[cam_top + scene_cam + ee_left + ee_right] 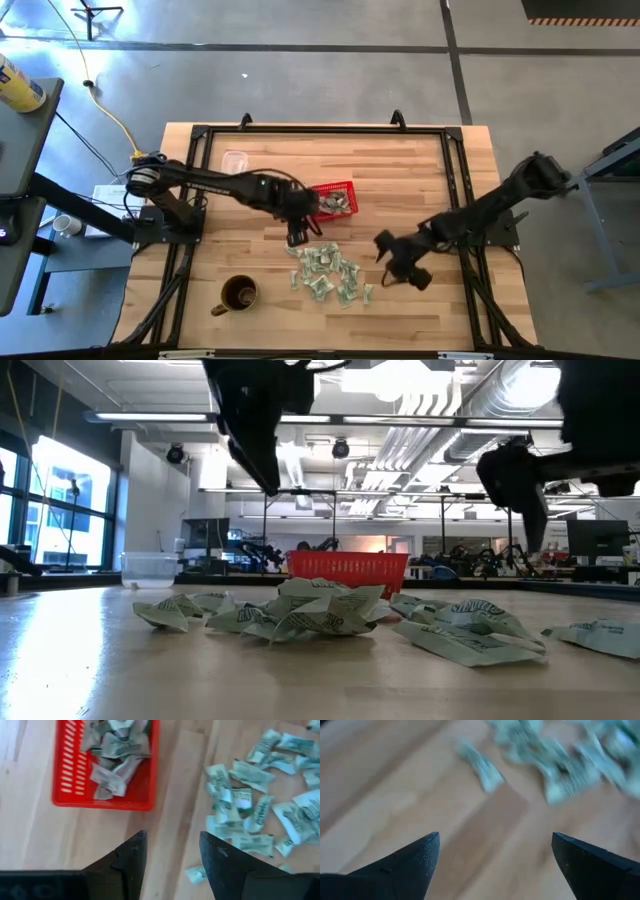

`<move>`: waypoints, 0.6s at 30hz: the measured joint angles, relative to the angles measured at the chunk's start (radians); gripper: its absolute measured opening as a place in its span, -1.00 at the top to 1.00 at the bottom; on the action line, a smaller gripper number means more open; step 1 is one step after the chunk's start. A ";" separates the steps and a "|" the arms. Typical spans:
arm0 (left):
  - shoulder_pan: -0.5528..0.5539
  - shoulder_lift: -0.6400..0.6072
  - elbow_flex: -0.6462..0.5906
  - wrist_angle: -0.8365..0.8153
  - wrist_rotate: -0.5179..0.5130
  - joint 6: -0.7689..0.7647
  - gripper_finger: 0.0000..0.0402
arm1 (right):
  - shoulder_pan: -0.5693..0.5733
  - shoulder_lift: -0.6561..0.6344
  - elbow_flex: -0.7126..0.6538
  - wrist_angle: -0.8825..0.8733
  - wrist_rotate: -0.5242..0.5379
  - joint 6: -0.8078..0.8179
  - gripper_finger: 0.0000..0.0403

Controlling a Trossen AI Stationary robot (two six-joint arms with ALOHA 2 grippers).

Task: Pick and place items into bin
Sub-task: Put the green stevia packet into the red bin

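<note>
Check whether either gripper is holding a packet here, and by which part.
Nothing is held. The left gripper and the right gripper are both open and empty above the table.

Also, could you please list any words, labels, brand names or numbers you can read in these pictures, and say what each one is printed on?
None can be read for certain.
Small pale green-and-white wrinkly packets: dark print on each, too blurred to read in any view.
Packets inside the small red rectangular mesh-walled basket: print also unreadable.
Brown mug: no lettering visible.
Clear plastic cup: no lettering visible.
Yellow can at the high view's left edge: markings too small to read.
</note>
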State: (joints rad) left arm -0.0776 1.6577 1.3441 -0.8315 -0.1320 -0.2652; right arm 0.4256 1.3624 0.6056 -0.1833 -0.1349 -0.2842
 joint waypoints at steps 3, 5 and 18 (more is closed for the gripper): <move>-0.039 0.000 0.000 -0.028 -0.014 -0.027 -0.03 | 0.056 0.070 0.007 0.112 -0.001 -0.002 -0.86; -0.057 0.000 0.000 -0.066 -0.015 -0.036 -0.01 | 0.078 0.125 0.034 0.151 0.005 -0.003 -0.86; -0.224 -0.119 -0.116 -0.196 -0.077 -0.127 0.02 | 0.070 0.520 0.392 -0.124 0.111 0.284 -0.76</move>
State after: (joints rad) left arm -0.3011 1.5391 1.2286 -1.0273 -0.2088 -0.3927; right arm 0.4960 1.8826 0.9973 -0.3071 -0.0235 -0.0002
